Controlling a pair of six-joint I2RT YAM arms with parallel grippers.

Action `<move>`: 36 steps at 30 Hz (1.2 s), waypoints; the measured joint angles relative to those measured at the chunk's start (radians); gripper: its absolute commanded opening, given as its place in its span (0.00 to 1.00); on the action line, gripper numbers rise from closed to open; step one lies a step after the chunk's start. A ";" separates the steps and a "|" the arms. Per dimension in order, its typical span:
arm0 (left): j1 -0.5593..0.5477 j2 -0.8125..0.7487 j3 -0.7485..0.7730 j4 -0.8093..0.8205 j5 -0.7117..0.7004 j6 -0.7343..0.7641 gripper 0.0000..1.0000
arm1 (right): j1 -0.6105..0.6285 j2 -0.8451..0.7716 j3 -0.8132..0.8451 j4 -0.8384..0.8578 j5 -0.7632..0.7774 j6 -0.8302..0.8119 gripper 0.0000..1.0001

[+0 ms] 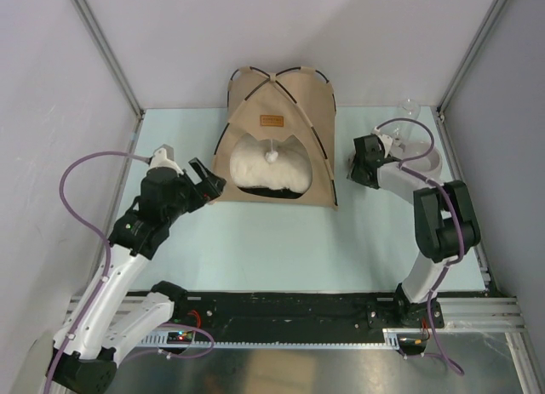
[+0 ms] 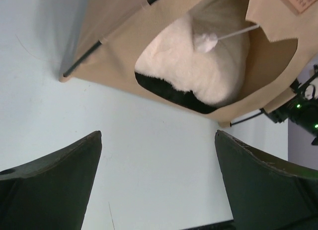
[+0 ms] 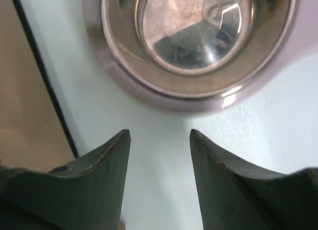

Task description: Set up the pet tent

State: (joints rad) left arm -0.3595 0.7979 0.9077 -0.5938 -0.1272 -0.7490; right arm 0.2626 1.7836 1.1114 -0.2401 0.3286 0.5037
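The pet tent (image 1: 277, 105) stands upright at the back middle of the table, tan with black trim, its dark poles crossing on top and a brown label over the opening. A fluffy white cushion (image 1: 268, 168) lies inside, and a white pompom (image 1: 272, 156) hangs in the opening. My left gripper (image 1: 209, 183) is open and empty just left of the tent's front left corner. In the left wrist view the tent (image 2: 124, 46), cushion (image 2: 198, 71) and pompom (image 2: 204, 41) lie beyond my open left gripper (image 2: 158, 135). My right gripper (image 1: 362, 168) is open and empty just right of the tent, whose fabric (image 3: 25, 91) shows at the left of the right wrist view.
A lavender pet bowl (image 3: 149, 93) with a steel inner dish sits just ahead of my right gripper (image 3: 160, 133). In the top view the bowl (image 1: 431, 162) is largely hidden by the right arm. Walls and metal frame posts close in the table's left, right and back.
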 measured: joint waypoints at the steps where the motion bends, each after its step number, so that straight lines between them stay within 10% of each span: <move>1: 0.000 -0.001 -0.009 0.000 0.020 0.008 0.98 | 0.004 -0.017 0.000 -0.019 -0.002 -0.003 0.72; 6: 0.000 -0.008 -0.033 -0.010 0.077 0.034 0.98 | 0.046 -0.188 -0.001 -0.135 -0.002 -0.006 0.98; 22: 0.000 -0.240 0.117 -0.232 0.183 0.105 0.98 | -0.002 -1.118 0.003 -0.696 -0.026 0.032 0.99; 36: 0.000 -0.436 0.330 -0.440 0.134 0.140 0.98 | -0.013 -1.374 0.360 -1.052 -0.024 -0.035 1.00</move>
State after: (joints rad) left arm -0.3595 0.3622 1.2373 -1.0340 0.0063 -0.6094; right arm 0.2501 0.4099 1.4719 -1.2919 0.3050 0.4686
